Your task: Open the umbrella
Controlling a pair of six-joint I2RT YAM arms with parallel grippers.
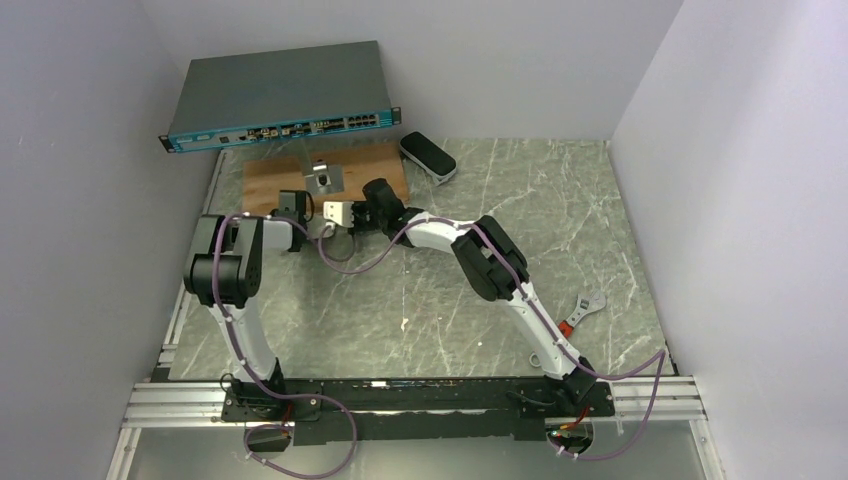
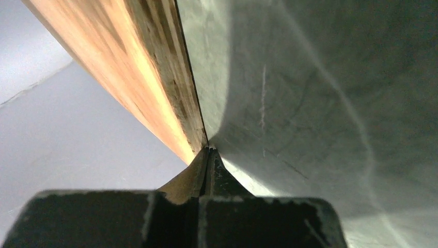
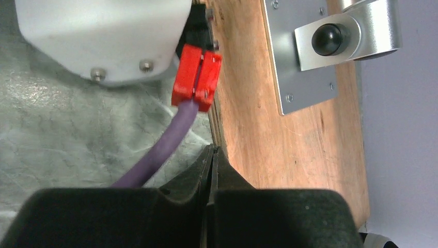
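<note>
Umbrella: not visible in any view. L pincer [image 2: 209,154] is shut w/ nothing btwn its tips, which sit low at the seam where the wood board [image 2: 155,88] meets the tabletop [image 2: 310,103]. R pincer [image 3: 213,153] is also pressed together and empty, at the board's edge. Just ahead of it are a red plug [image 3: 197,77] and purple cable [image 3: 165,150] on the L arm's white wrist. A metal plate [image 3: 304,67] is screwed to the board. Grey pouch [image 1: 428,157] lies beside the board's far R corner. Network switch [image 1: 280,95] is at the back wall, wrench [image 1: 580,312] near the R arm.
</note>
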